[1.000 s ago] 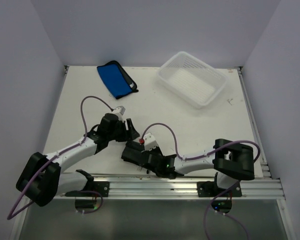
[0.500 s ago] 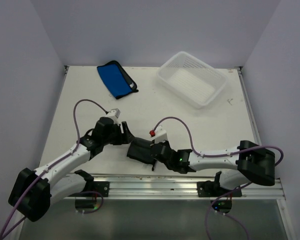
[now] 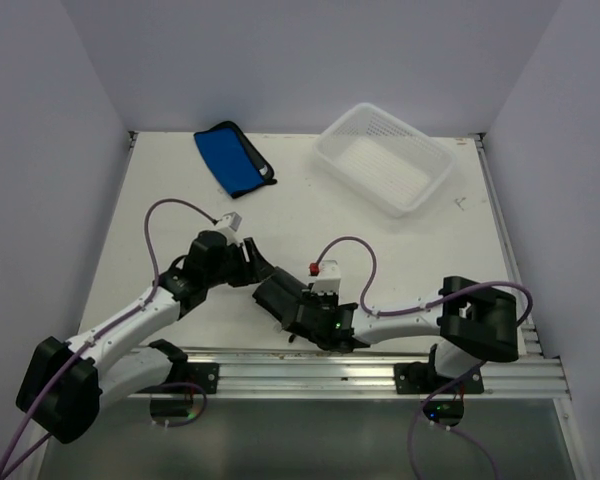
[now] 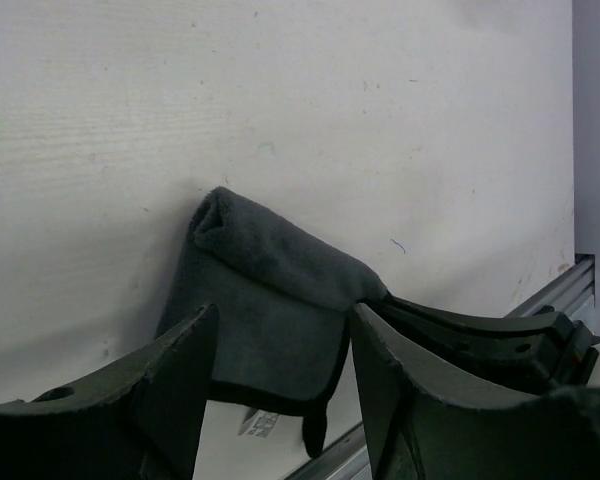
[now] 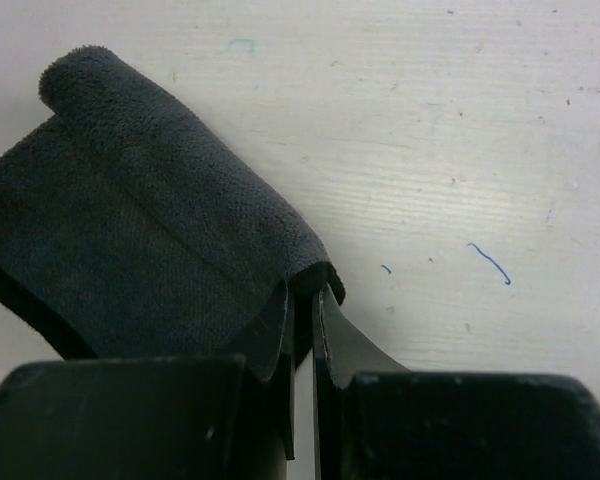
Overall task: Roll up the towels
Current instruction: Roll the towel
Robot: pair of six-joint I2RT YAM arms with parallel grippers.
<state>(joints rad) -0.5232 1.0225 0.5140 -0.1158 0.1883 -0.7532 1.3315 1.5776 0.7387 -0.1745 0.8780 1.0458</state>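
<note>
right elbow has swung toward dark towel (image 5: 150,220); right gripper (image 5: 302,292) nearly shut, pinching its rolled edge; left gripper (image 4: 280,318) open, empty, beside it. roll just started.

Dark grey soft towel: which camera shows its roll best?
Right wrist: the dark grey soft towel fills the left half of the frame, rolled edge clear, right gripper pinching its corner. Left wrist shows less; top external barely shows it.

Left arm (image 3: 130,320) stretched low toward 2 o'clock, left gripper (image 4: 280,335) part open. Right arm (image 3: 405,310) reaches toward 9 o'clock; right gripper (image 5: 302,298) pinched on dark towel (image 5: 150,250) edge.
</note>
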